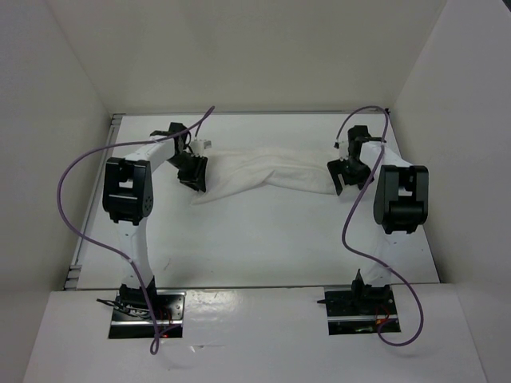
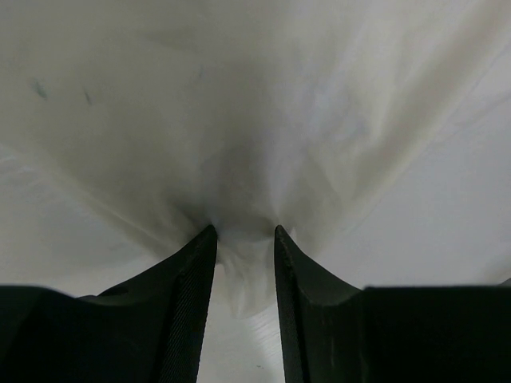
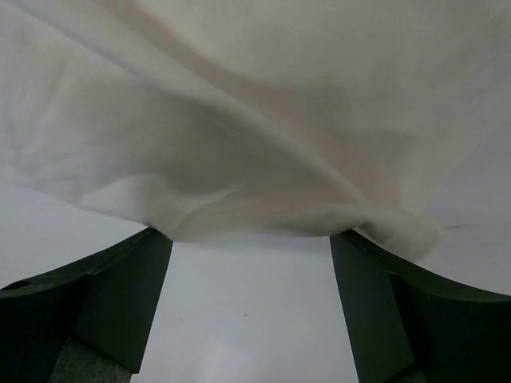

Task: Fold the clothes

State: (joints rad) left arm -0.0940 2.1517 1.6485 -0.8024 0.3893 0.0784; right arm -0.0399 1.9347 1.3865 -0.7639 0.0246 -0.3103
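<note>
The clothes [image 1: 263,174] lie bunched in a strip across the far part of the counter [image 1: 255,239]; no finished fold is visible. The left claw [image 2: 243,235] stands part open at the strip's left end. The right claw [image 3: 251,239] stands open at its right end, gripping nothing.

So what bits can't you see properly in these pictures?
- Top view: both ends of the clothes are hidden under the left claw and right claw.
- Left wrist view: the clothes run off the top of the picture, so only a corner shows.
- Right wrist view: the hem covers the tips of the open right claw, so touching cannot be told.
- Sleeves or neck: too crumpled to pick out anywhere.
</note>
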